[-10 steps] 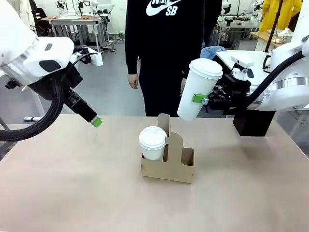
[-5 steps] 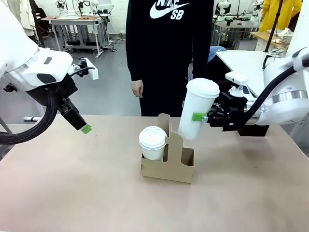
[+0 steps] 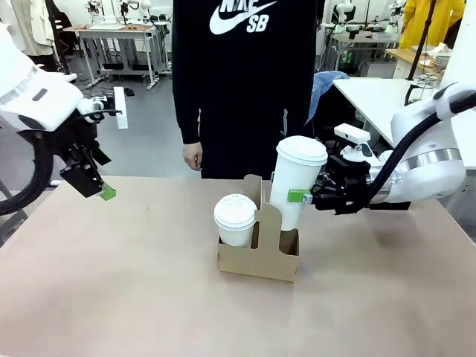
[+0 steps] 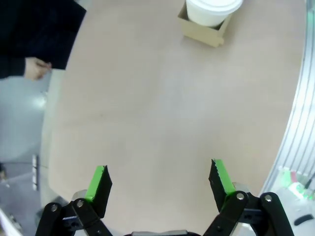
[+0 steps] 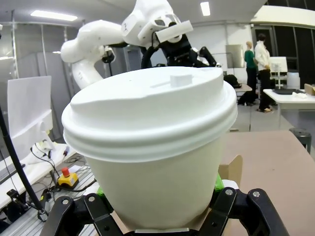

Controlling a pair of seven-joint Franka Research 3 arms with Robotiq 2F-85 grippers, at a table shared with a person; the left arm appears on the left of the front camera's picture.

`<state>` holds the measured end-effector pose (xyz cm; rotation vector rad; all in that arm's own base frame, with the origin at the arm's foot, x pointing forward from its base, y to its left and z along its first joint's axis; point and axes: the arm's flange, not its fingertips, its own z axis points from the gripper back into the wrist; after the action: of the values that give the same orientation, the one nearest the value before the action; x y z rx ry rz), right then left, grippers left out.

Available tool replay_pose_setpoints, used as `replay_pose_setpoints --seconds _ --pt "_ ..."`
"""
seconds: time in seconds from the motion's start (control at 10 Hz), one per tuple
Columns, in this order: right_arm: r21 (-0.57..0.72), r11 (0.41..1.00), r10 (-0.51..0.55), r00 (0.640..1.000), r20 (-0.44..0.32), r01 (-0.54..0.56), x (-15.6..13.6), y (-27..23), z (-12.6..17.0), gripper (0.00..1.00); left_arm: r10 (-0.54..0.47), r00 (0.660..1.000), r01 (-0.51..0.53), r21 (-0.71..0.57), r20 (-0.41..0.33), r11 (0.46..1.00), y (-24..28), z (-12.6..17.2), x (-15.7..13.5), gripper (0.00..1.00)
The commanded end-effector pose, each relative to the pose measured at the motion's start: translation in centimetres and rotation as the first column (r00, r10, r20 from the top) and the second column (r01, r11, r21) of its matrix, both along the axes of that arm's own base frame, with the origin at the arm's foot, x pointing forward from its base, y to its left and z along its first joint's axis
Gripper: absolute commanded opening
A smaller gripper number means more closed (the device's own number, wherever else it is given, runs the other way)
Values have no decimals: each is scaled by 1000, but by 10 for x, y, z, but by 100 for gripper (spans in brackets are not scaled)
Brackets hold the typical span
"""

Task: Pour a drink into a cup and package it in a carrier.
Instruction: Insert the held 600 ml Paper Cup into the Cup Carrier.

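My right gripper (image 3: pixel 296 195) is shut on the tall white cup (image 3: pixel 296 182), which has a lid on and leans slightly. Its base has reached the right slot of the brown carrier (image 3: pixel 260 259) and is partly hidden behind the centre tab. In the right wrist view the cup (image 5: pixel 157 147) sits between the fingers of my right gripper (image 5: pixel 158 192), with the carrier's tab (image 5: pixel 231 169) behind it. My left gripper (image 3: pixel 100 190) hangs open and holds nothing above the table's far left; the left wrist view shows this gripper (image 4: pixel 160 182) over bare tabletop. The drink is out of view.
A shorter lidded white cup (image 3: pixel 235 219) fills the carrier's left slot; the left wrist view shows that cup (image 4: pixel 211 7) in the carrier (image 4: pixel 202 30). A person in a black hoodie stands at the far edge, one hand (image 3: pixel 193 155) hanging down. Bare tabletop (image 3: pixel 111 282) surrounds the carrier.
My right gripper has brought the tall cup down and to the left, to the carrier's right slot. My left arm has drawn back to the left. The person has shifted left.
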<state>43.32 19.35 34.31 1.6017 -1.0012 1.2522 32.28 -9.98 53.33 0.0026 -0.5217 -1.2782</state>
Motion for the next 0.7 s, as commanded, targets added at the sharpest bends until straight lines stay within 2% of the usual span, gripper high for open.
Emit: replay_pose_setpoints --seconds 0.0,0.1,0.6 --pt "-22 1000 15 1000 19 -15 -11 -3 -4 80 -71 997 72 -40 25 997 20 -62 -51 100" --pt "-24 999 22 999 26 -22 -15 -4 -10 80 0 1000 0 0 0 1000 0 0 0 100" --pt "-50 998 -22 998 52 25 -22 -1 -38 80 0 1000 0 0 0 1000 0 0 0 100"
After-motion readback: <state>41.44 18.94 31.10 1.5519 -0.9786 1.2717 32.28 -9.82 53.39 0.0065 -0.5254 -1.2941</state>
